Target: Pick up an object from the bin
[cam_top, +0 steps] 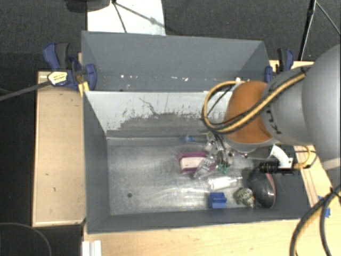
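My gripper (217, 156) hangs low over the right middle of the bin floor, under the arm's orange cover. Its tip is right beside a magenta and white block (191, 162) lying just to its left, and I cannot tell whether they touch. A small clear and white bottle (221, 183) lies on its side just in front of the gripper. Something small and green (222, 168) shows at the gripper's lower right.
A blue block (217, 200) lies by the bin's front wall. To its right are a speckled grey ball (245, 196) and a dark rounded mouse-like thing (262, 188). A thin blue stick (189, 138) lies by the back wall. The arm covers the bin's right side.
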